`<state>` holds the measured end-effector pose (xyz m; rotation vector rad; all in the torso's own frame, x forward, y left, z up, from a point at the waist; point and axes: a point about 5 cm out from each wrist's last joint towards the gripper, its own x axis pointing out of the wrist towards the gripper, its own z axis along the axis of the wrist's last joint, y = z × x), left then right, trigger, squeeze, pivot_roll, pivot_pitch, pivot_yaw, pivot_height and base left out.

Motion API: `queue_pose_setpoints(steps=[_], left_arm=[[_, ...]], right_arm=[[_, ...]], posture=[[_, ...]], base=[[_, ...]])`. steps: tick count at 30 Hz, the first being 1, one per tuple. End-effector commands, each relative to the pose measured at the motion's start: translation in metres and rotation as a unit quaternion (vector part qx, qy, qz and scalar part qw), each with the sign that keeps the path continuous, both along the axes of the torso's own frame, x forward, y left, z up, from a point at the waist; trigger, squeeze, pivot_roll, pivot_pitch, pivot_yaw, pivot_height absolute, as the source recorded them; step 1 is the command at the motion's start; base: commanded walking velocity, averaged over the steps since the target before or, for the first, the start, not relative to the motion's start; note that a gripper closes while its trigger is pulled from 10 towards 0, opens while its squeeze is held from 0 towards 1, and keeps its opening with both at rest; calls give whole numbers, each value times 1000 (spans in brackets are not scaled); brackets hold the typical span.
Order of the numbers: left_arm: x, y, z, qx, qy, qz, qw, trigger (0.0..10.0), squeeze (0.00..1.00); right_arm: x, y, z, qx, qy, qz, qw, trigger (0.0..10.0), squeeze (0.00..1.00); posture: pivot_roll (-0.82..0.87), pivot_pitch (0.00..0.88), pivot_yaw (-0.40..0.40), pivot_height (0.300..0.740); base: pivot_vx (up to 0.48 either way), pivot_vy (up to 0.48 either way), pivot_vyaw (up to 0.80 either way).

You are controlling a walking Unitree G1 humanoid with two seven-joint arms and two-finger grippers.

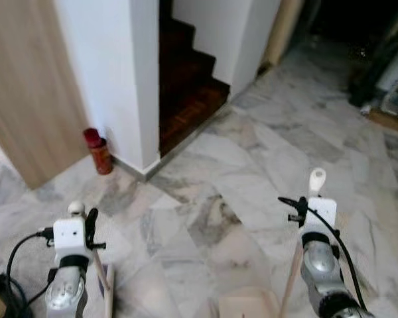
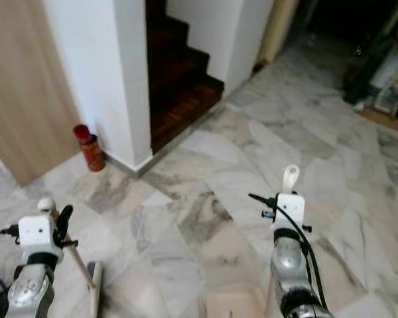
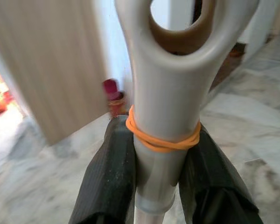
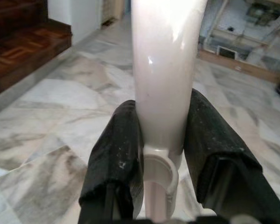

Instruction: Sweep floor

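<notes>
Left gripper [image 3: 161, 186] clamped on broom handle [image 3: 165, 93]; right gripper [image 4: 163, 158] clamped on dustpan handle [image 4: 165, 70], dustpan [image 1: 245, 306] low between the arms on marble floor [image 1: 252, 172]; no debris collected, sweeping apparently barely begun

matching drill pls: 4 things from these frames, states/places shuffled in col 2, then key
Things
1. left gripper
2. right gripper
3. red canister
4. wooden stairs

States or places
A. on the floor at the foot of the white wall corner
B. jaws shut on a plain pale handle
C. dark steps rising in the gap between white walls
D. jaws shut on a handle wrapped with an orange rubber band

Pairs: 1-D, 2-B, 3-A, 4-C
</notes>
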<state>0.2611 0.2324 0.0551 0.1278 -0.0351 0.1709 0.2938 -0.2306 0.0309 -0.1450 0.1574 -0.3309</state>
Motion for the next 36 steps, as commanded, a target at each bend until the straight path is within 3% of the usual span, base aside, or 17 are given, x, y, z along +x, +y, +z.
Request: queue_pose_setpoints(steps=[1,5,12,30,36], left_arm=[[-2,0,-2,-1,1,-6,1000,10000,0],[-3,0,-3,1,3,-14,1000,10000,0],[-5,4,-3,7,7,-21,1000,10000,0],[12,2,8,15,2,-57,998,10000,0],[17,2,12,10,-7,-54,998,10000,0]], right_arm=[[1,-1,2,-2,-3,-1,1000,10000,0],[-1,2,-1,6,-1,-4,1000,10000,0],[-2,12,-5,19,-3,1,1000,10000,0],[-7,27,-11,25,-6,5,1000,10000,0],[-5,25,-7,20,-18,3,1000,10000,0]], posture=[[16,0,-67,740],[19,0,-52,740],[21,0,-32,740],[6,0,30,740],[5,0,31,740]], base=[[0,0,-800],[0,0,-800],[0,0,0],[0,0,-800],[0,0,-533]])
